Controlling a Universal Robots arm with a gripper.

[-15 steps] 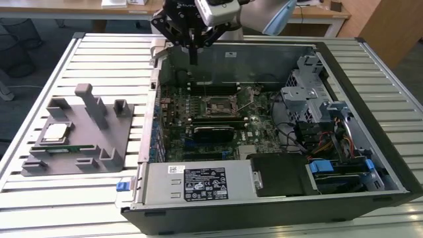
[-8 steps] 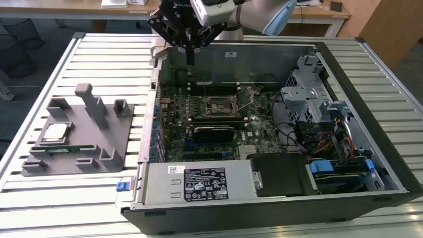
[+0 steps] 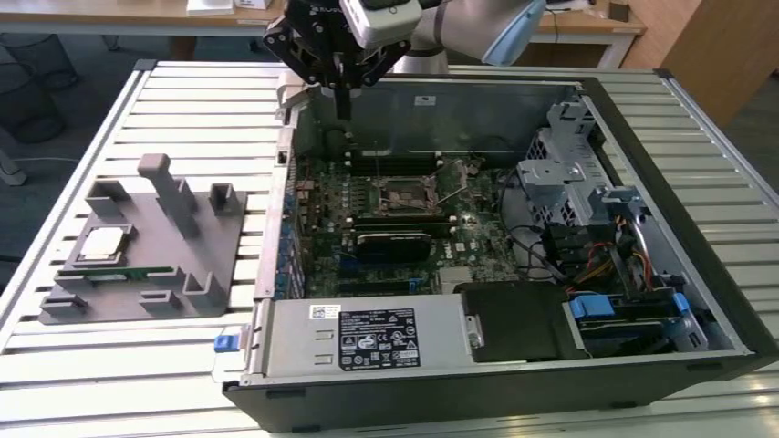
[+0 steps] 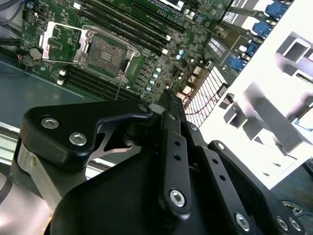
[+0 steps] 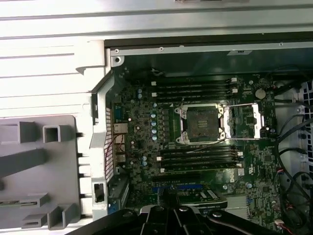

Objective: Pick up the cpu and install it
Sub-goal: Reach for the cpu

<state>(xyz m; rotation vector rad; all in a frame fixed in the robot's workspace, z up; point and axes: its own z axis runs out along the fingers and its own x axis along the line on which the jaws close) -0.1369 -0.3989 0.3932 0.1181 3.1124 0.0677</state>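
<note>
A pale slatted bench stands on grey-blue carpet; light wooden desks line the back.

The cpu seemingly on holder, exterior view's left of case.

We read this as a robotics lab set in an office-like room. In the middle of the exterior view an open desktop computer case lies on its side on a slatted metal table, motherboard bare, a grey parts fixture at the left. A robot arm hangs in at the top edge. Wooden desks run along the top, and a wire basket stands on carpet at upper left.
</note>
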